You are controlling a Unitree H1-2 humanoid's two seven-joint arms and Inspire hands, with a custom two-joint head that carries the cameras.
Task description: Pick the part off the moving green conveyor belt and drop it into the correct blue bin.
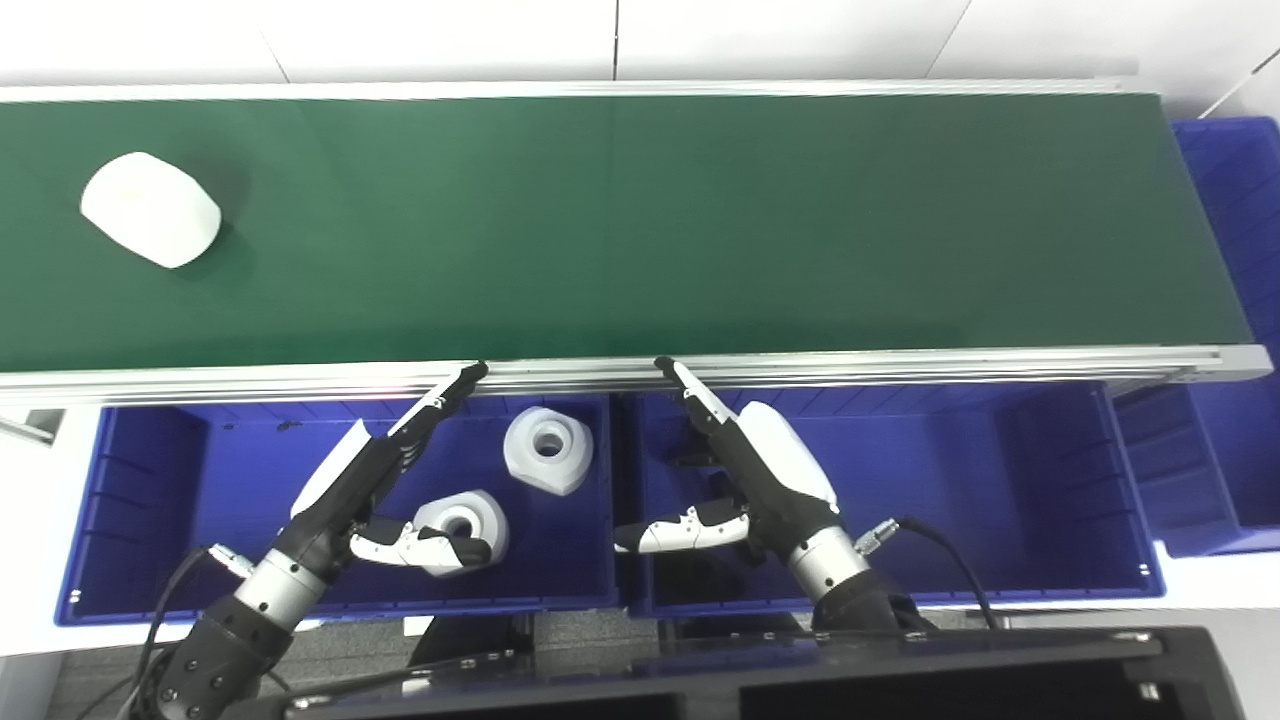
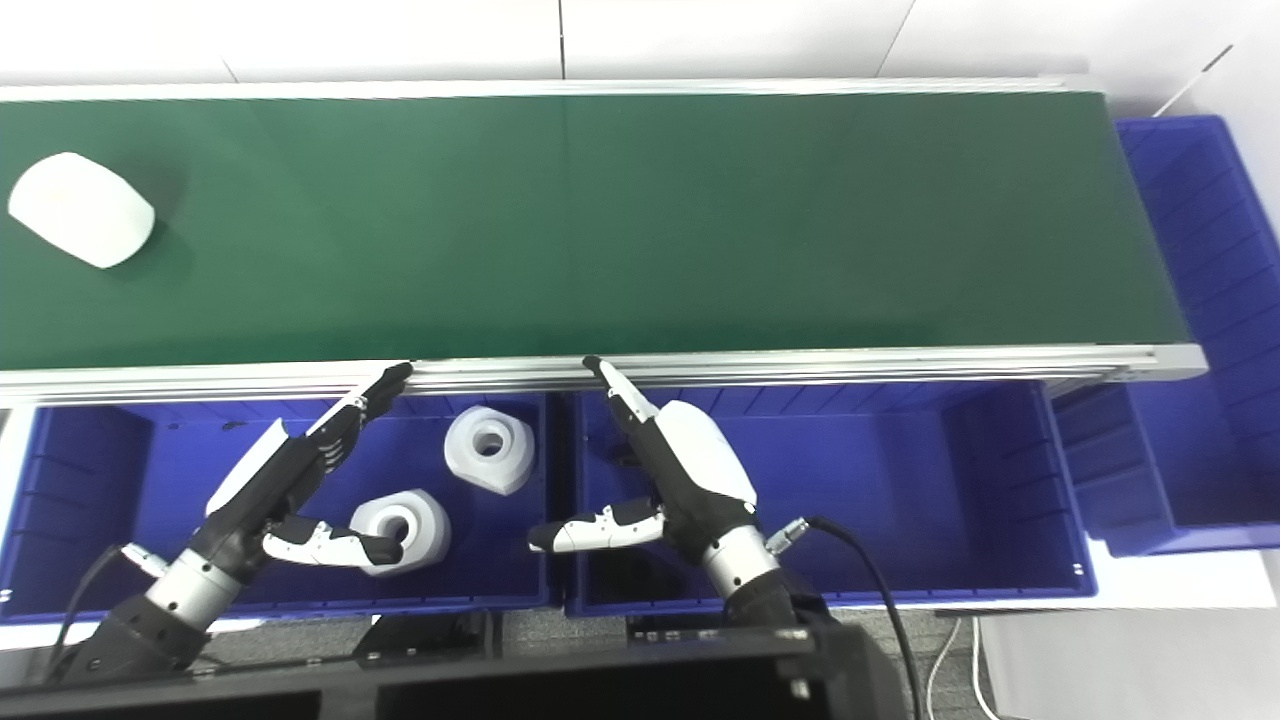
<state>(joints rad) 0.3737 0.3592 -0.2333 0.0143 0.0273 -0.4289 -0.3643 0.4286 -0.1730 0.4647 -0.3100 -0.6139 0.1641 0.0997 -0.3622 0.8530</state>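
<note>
While both hands, left hand (image 1: 365,470) and right hand (image 1: 765,470), hover open, the white part (image 1: 150,209) lies far left on the belt (image 1: 700,220).

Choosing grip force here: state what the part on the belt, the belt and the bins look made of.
Part: matte white, rounded, seemingly moulded or printed plastic; no shine.
Belt: dark green, smooth, low sheen, likely rubber or PVC; its rail looks like brushed aluminium.
Bins: glossy blue, ribbed walls, probably injection-moulded plastic.
</note>
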